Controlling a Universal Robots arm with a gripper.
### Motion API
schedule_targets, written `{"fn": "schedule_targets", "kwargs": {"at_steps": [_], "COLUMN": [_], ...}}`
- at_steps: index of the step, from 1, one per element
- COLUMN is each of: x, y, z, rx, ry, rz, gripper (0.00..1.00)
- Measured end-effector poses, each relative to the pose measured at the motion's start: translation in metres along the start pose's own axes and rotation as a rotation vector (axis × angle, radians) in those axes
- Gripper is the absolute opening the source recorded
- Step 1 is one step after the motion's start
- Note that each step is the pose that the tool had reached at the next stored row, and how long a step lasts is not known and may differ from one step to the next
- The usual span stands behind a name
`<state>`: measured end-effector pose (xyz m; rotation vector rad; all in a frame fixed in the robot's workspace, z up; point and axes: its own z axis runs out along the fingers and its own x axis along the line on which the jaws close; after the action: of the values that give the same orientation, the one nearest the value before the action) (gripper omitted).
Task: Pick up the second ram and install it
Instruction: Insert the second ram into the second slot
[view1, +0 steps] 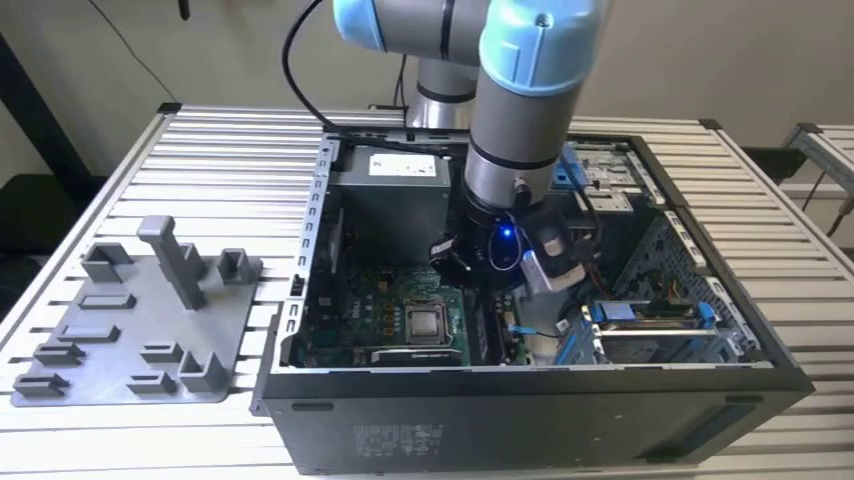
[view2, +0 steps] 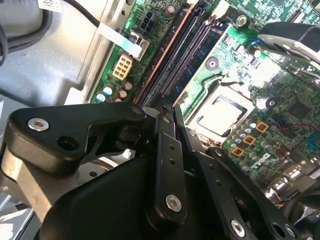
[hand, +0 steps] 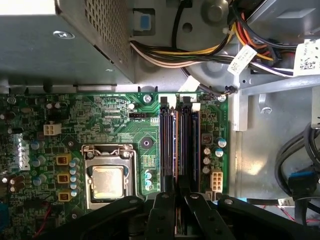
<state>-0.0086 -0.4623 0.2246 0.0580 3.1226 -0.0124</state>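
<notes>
Print can be seen on some labels (the white cable tags (hand: 243, 59) included).

Slatted metal table (view1: 240, 150) carrying two things

An open computer case (view1: 534, 400) is sitting on it toward the exterior view's right; a grey holder tray (view1: 134, 330) with upright posts is lying just beside it.

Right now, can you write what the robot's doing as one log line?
gripper: shut, over memory slots | second ram: seated in slot | computer case: open | holder tray: outside case
</notes>
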Motion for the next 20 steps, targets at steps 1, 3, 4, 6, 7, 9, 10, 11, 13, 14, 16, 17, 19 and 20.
{"fn": "schedule_targets", "kwargs": {"at_steps": [1,3,4,6,7,9,10,11,13,14,16,17,19,20], "x": [0.0000,0.0002,0.0007,0.0018,0.0020,0.0019,0.0020,0.0020,0.0020,0.0020,0.0019,0.0019,0.0019,0.0019], "y": [0.0000,-0.0001,-0.0001,-0.0001,-0.0001,-0.0001,-0.0001,-0.0001,-0.0001,-0.0002,-0.0003,-0.0003,-0.0005,-0.0005], "z": [0.0011,0.0024,0.0028,0.0030,0.0031,0.0035,0.0036,0.0036,0.0037,0.0037,0.0038,0.0039,0.0039,0.0039], "rx": [0.0000,0.0001,0.0001,0.0003,0.0003,0.0001,0.0001,0.0001,0.0001,0.0000,-0.0001,-0.0001,0.0000,0.0001], "ry": [0.0000,0.0001,0.0001,0.0001,0.0001,0.0001,0.0001,0.0001,0.0000,0.0000,0.0000,0.0000,0.0000,0.0001], "rz": [0.000,0.000,0.000,0.000,-0.001,-0.001,-0.001,-0.001,-0.001,-0.001,-0.001,-0.001,-0.001,-0.001], "gripper": [0.14,0.14,0.14,0.14,0.14,0.14,0.14,0.14,0.14,0.14,0.14,0.14,0.14,0.14]}}
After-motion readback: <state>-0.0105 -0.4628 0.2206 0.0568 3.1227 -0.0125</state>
